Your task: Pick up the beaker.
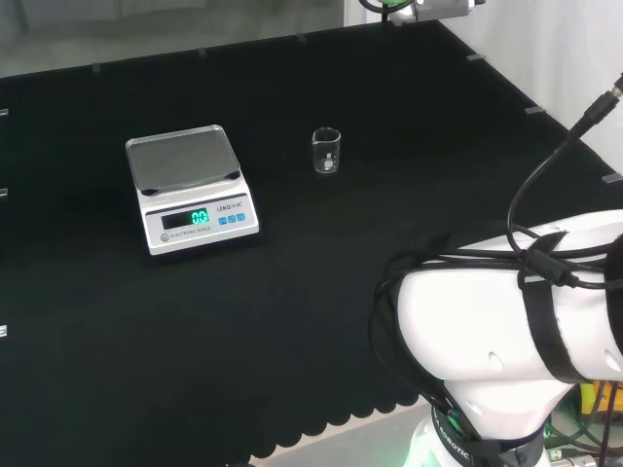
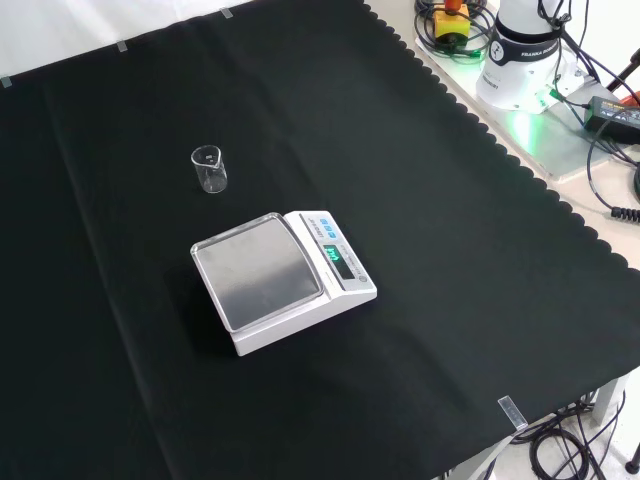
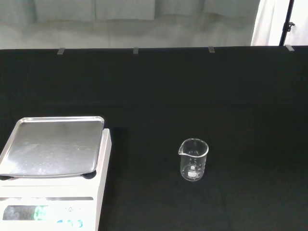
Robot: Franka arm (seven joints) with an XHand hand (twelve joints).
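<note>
Head view high behind the arm, front view opposite, wrist view fairly high; shared: beaker (image 1: pixel 327 151), scale (image 2: pixel 283 279).

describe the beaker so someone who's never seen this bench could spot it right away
Start at the white scale with the steel pan, the biggest thing on the black cloth. In the head view, look to its right across a bare strip of cloth: the beaker stands there upright and alone. It is small, clear glass with a pouring lip.

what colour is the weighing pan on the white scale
Silvery bare metal pan on the white scale; wrist view shows it best.
</note>
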